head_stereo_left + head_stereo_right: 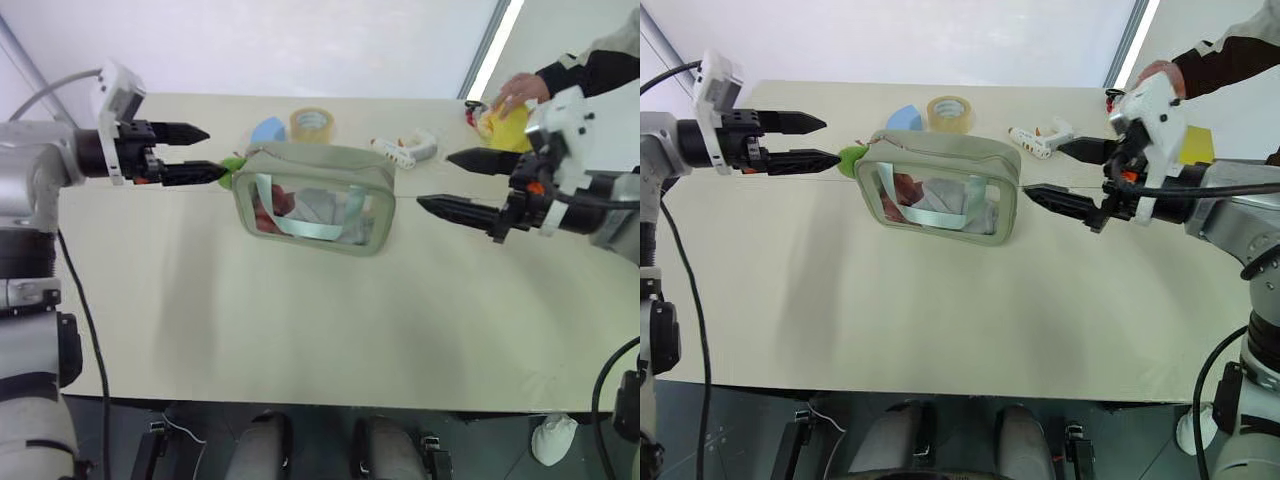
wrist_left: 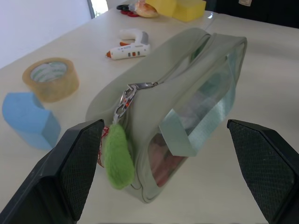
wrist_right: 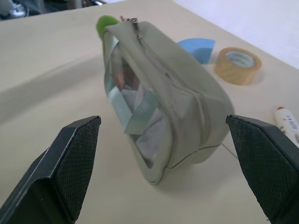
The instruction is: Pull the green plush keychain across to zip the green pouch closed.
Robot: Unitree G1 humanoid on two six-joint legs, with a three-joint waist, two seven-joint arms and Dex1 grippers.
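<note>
pouch (image 1: 314, 200) upright on table (image 1: 300, 330) (keychain (image 2: 117, 156) at its left end), left gripper (image 1: 200, 152) and right gripper (image 1: 450, 182) both spread, empty.

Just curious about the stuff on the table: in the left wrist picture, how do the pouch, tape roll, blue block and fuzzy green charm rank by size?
1. green pouch
2. blue block and tape roll: look alike; the block lies nearer, so unsure
3. green plush keychain

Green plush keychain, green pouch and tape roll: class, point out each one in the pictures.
green plush keychain (image 2: 117, 156), left wrist view, middle of the fuzzy charm.
green pouch (image 1: 318, 160), left eye view, fabric top panel.
tape roll (image 1: 312, 124), left eye view, near rim of the ring.
</note>
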